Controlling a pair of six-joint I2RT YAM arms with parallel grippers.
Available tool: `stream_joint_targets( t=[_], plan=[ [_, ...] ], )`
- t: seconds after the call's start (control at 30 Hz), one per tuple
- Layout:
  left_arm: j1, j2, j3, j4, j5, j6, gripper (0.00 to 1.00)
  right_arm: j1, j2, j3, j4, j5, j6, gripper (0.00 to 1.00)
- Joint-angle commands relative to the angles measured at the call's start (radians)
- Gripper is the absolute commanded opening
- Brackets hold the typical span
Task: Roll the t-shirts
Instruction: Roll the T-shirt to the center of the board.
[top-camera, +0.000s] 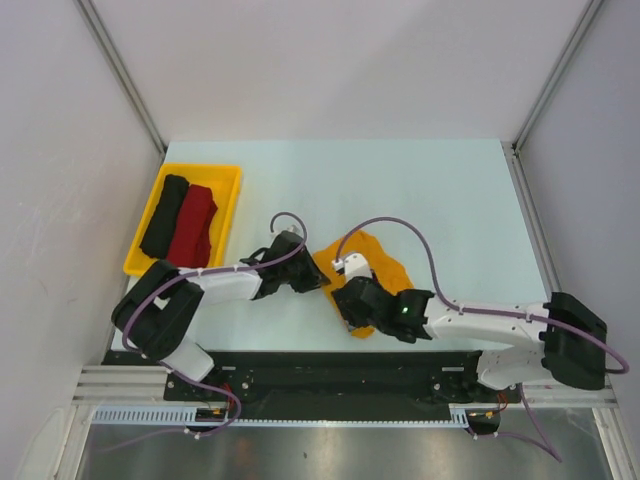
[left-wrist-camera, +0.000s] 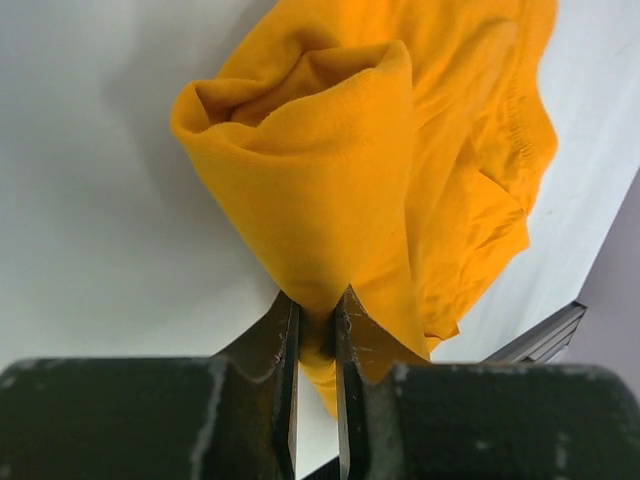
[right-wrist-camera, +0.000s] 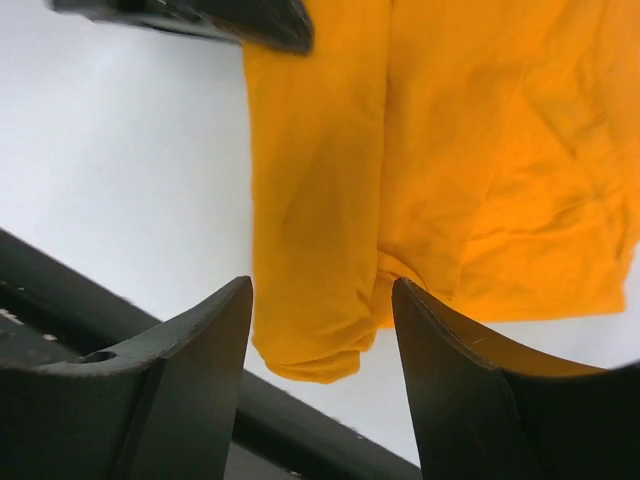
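Observation:
The mustard t-shirt (top-camera: 375, 255) lies bunched and partly rolled at the table's near middle. My left gripper (top-camera: 318, 277) is shut on the shirt's rolled left end (left-wrist-camera: 320, 200), fabric pinched between its fingers (left-wrist-camera: 283, 340). My right gripper (top-camera: 350, 300) is open over the shirt's near end (right-wrist-camera: 320, 250), its fingers (right-wrist-camera: 200, 340) on either side of the roll without closing on it. The black t-shirt roll (top-camera: 165, 213) and the dark red t-shirt roll (top-camera: 192, 223) lie side by side in the yellow tray (top-camera: 228, 180).
The yellow tray stands at the far left of the table. The table's near edge and black rail (top-camera: 330, 365) run just below both grippers. White walls with metal posts enclose the table (top-camera: 440, 190).

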Motion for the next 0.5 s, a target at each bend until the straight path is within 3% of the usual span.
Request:
stream_joint_targets(
  t=[0.0, 0.17, 0.3, 0.47],
  plan=[
    [0.013, -0.081, -0.049, -0.099, 0.017, 0.046, 0.07, 0.159, 0.104, 0.147, -0.104, 0.3, 0.04, 0.64],
    [0.028, -0.107, -0.054, -0.126, 0.025, 0.057, 0.08, 0.256, 0.284, 0.285, -0.165, 0.378, 0.075, 0.62],
    [0.033, -0.104, -0.037, -0.136, 0.036, 0.064, 0.09, 0.305, 0.455, 0.38, -0.339, 0.481, 0.183, 0.61],
    [0.037, -0.092, -0.012, -0.139, 0.05, 0.069, 0.09, 0.342, 0.558, 0.435, -0.501, 0.532, 0.342, 0.62]
  ],
)
